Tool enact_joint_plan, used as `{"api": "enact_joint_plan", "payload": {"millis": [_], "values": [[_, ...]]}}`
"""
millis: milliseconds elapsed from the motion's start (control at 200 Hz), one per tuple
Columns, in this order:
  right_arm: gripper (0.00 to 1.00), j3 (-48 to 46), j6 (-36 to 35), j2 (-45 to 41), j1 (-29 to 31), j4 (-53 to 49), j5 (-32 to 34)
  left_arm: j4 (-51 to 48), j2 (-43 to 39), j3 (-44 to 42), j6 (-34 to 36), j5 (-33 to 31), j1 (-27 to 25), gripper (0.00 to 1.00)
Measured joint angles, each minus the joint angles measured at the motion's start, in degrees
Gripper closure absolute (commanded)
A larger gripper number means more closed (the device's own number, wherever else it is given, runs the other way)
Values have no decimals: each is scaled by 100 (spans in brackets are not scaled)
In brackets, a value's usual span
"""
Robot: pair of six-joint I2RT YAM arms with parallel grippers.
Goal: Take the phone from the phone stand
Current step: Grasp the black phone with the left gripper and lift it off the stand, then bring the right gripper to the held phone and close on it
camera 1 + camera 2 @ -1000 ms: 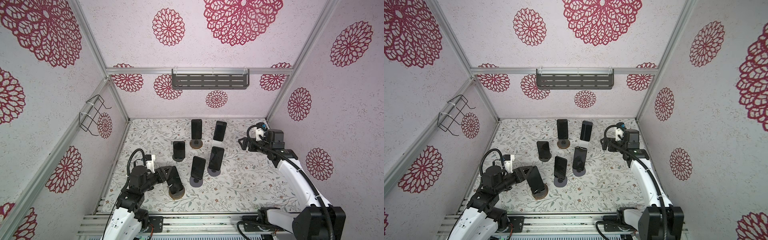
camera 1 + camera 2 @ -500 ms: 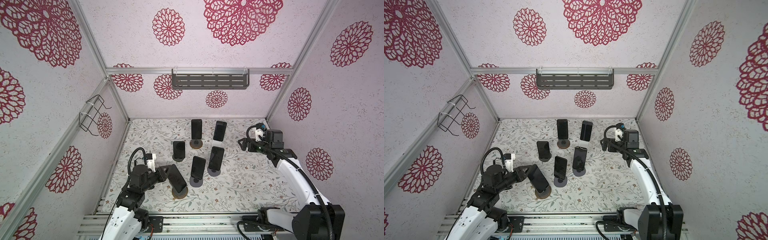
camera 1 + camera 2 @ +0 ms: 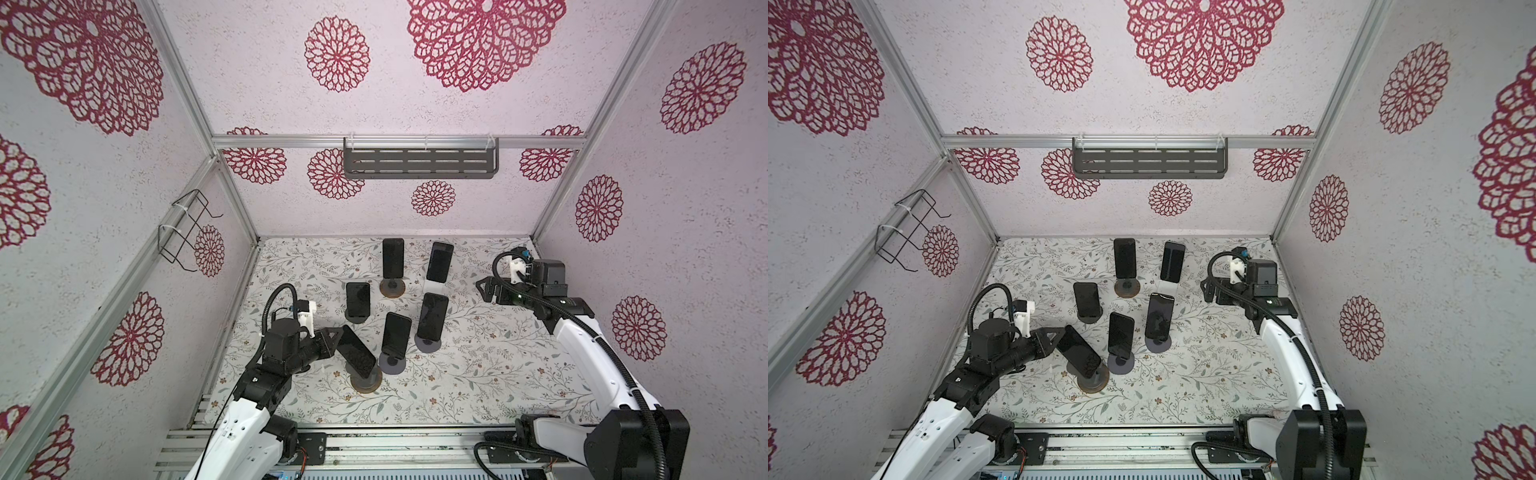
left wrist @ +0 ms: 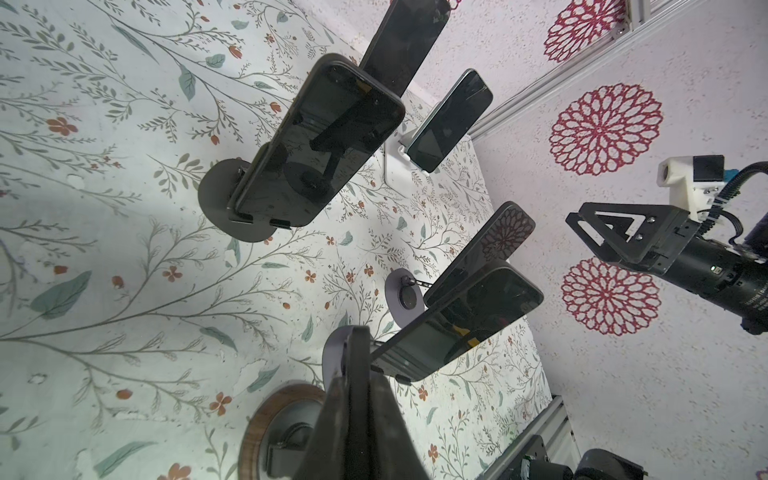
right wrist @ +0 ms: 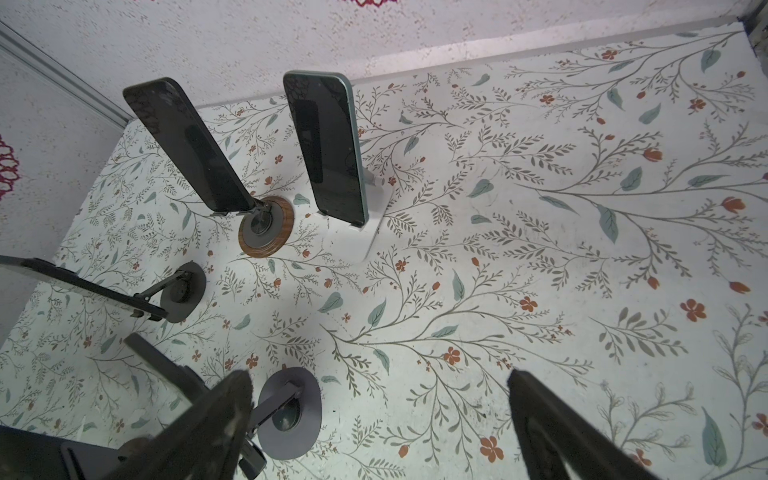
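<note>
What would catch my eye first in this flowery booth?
Six dark phones on little stands crowd the middle of the floral table. The left gripper is shut on the nearest phone, tilted on its wood-rimmed stand; the right gripper hangs open at the far right.

The phone [image 3: 356,354] has a glossy black glass face that mirrors its surroundings. Its phone stand [image 3: 368,384] has a round base ringed in brown wood grain around a matt dark grey centre. The neighbouring stand disc [image 4: 216,203] is smooth matt grey; whether metal or plastic, I cannot tell. One white stand [image 5: 357,241] is smooth plastic. The table cover [image 3: 478,374] is matt, printed with leaves and flowers, with scuffed patches. The walls [image 3: 685,232] look rough and speckled. The frame rails [image 3: 291,142] are satin aluminium, the shelf [image 3: 419,164] is matt dark grey perforated metal, and the wire rack [image 3: 189,232] is thin black wire. The left gripper [image 3: 340,334] is matt black plastic; the arm link [image 3: 590,357] is smooth white plastic.
</note>
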Motion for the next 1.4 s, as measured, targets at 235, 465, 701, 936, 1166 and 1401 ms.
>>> {"api": "enact_joint_plan", "payload": {"millis": [235, 465, 701, 936, 1166, 1401], "values": [[1, 0, -85, -2, 0, -39, -15, -326, 216, 522, 103, -68, -66, 98], [1, 2, -122, -68, 107, -190, -46, -588, 457, 1132, 107, -57, -74, 100], [1, 310, -251, -83, 627, -496, -46, -916, 837, 1838, 116, 17, -74, 100], [1, 1106, -463, -63, 1834, -828, -52, -1574, 1338, 2940, 358, 243, -74, 100], [2, 1720, -538, 122, 3139, -876, -52, -2090, 2135, 4124, 767, 691, -74, 100], [1, 2391, -533, 787, 3989, -841, 260, -2411, 3069, 5051, 1134, 920, -74, 100]]}}
